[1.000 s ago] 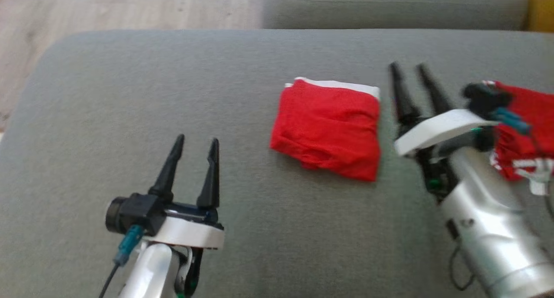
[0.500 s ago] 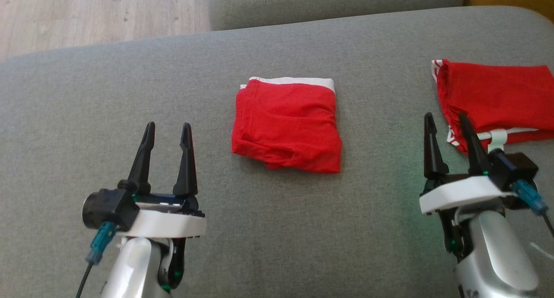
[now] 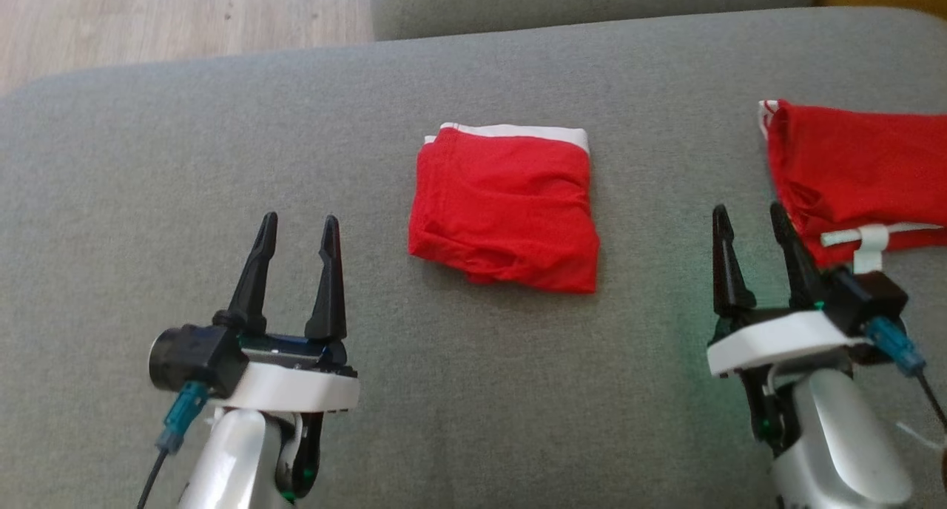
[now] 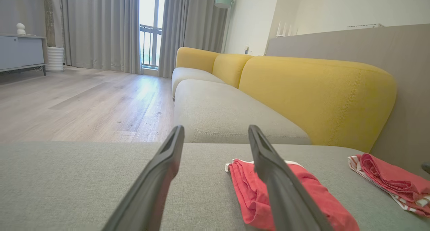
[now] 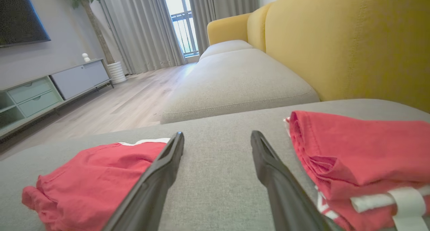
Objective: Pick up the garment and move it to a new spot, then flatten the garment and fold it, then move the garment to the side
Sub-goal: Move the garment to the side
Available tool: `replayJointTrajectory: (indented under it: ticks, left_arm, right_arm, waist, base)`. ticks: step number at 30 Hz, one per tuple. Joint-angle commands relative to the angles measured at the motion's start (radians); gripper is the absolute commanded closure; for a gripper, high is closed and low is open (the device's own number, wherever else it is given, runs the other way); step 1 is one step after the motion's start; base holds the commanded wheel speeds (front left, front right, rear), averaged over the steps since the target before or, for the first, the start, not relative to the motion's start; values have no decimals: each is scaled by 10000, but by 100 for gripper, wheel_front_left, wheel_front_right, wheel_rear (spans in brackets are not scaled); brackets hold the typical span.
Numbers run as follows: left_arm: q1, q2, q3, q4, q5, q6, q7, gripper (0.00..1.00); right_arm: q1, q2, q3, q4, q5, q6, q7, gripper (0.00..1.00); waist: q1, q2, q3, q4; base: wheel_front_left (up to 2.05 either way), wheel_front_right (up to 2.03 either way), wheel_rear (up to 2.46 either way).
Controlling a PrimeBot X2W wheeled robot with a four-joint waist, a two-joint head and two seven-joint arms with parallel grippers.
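1. The garment [image 3: 503, 209] lay folded into a red square near the middle of the grey cushion [image 3: 185, 161], with a white band along its far edge.
2. The left jaws stood wide and empty over the cushion, near and to the left of the garment and well apart from it. Their fingers [image 3: 255, 272] pointed toward the far edge.
3. The right jaws also stood wide and empty, with their fingers [image 3: 725, 265] over the strip between the garment and the other garment [image 3: 858, 169]. The outer fingertip sat just beside that cloth's near corner; I could not tell whether it touched.
4. Bare cushion lay on every side of the garment: a broad stretch to the left, a clear band in front, and a narrower strip to the right.
5. The cushion's far edge curved down to the floor [image 3: 148, 21] on the left.
6. The other garment ran past the head view's right edge, and the yellow backrest [image 4: 315, 90] rose on that side.
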Motion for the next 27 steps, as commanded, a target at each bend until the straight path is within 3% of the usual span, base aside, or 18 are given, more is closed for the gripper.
replayJointTrajectory:
  ticks: [1,9,18,27]
  left_arm:
    - [-229,36,224,-330,13,-50,-51,0]
    - [-573,35,-183,-361,-82,-37,-51,0]
    - [-728,34,-596,-167,-318,87,-51,0]
    - [-760,34,-811,-147,-472,230,-51,0]
  right_arm:
    - [-612,49,288,-412,-69,69,17,0]
    - [-1635,50,573,227,97,69,978,0]
    - [-2652,50,1213,2509,1398,69,2211,0]
    - [-3448,50,1862,4710,2374,69,2877,0]
  waist:
    - [0,0,122,119]
    - [0,0,746,896]
    - [0,0,1140,1823]
    - [0,0,1183,2255]
  base:
    - [0,0,0]
    - [0,0,0]
    - [0,0,0]
    - [0,0,0]
